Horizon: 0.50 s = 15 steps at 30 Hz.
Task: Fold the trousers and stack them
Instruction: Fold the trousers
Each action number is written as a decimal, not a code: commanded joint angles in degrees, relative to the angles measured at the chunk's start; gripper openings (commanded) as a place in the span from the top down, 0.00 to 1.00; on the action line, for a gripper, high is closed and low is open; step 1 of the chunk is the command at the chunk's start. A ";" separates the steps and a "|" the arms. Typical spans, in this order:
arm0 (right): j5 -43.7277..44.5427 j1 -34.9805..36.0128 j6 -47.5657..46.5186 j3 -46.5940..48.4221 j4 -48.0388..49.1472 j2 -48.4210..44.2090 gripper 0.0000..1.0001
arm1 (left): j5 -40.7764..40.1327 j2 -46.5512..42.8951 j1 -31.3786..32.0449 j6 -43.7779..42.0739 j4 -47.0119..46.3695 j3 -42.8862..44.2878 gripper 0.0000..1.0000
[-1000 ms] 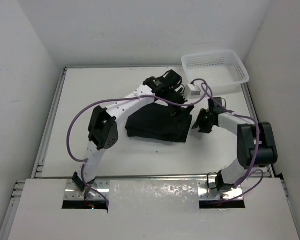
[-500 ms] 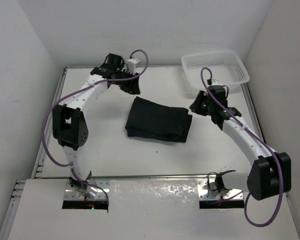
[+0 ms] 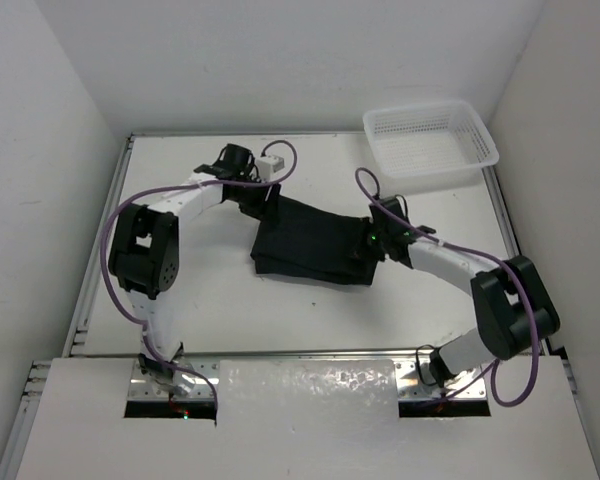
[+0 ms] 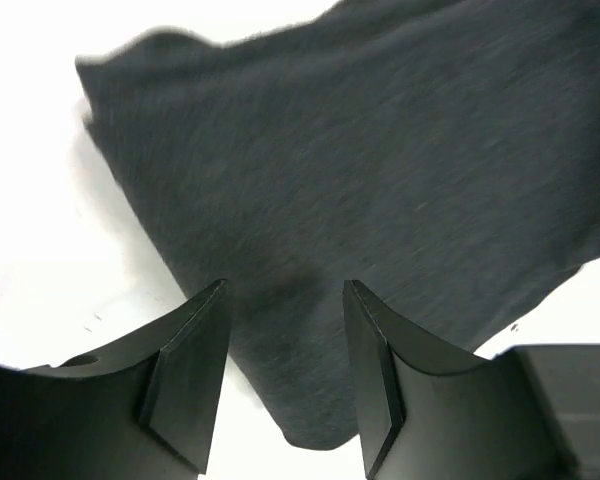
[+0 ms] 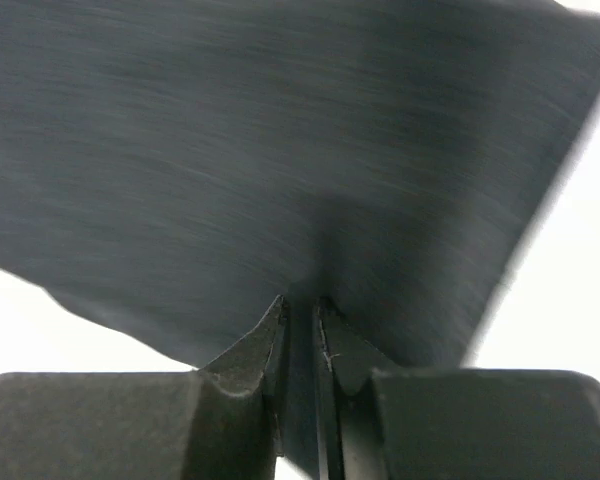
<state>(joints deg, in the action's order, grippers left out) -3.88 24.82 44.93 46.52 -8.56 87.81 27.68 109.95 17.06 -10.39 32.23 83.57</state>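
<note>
The black trousers [image 3: 315,242] lie folded into a thick rectangle in the middle of the white table [image 3: 210,290]. My left gripper [image 3: 264,203] is at their back left corner. In the left wrist view its jaws [image 4: 285,290] stand open just above the trousers [image 4: 380,180], and a rounded corner of fabric shows in the gap between them. My right gripper [image 3: 368,245] is at the right edge of the fold. In the right wrist view it [image 5: 300,305] is shut and empty just above the dark trousers [image 5: 280,150].
A white mesh basket [image 3: 432,163] stands at the back right corner of the table. Purple cables loop off both arms. White walls close in the table on the left, back and right.
The left arm swung from the trousers' back right corner to their back left corner. The right gripper came from near the basket to the fold's right edge and shut above the fabric.
</note>
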 commanded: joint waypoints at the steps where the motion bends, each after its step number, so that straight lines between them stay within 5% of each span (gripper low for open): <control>1: 4.15 -4.76 3.50 -7.83 -0.61 -6.32 0.87 | 0.97 0.53 -0.10 1.34 -4.27 -3.93 0.54; 11: -2.01 -11.19 -9.68 -6.28 3.46 1.57 0.87 | -0.70 0.18 -0.10 2.40 -5.33 -8.68 0.54; 15: -2.53 -12.60 -10.91 -3.37 3.46 4.47 0.87 | -2.98 -2.45 -0.53 2.83 -4.98 -9.91 0.46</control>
<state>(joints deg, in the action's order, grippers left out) -6.55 13.19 37.58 40.29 -7.29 90.00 26.65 111.37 16.97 -8.25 28.47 74.48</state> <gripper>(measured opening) 0.133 0.528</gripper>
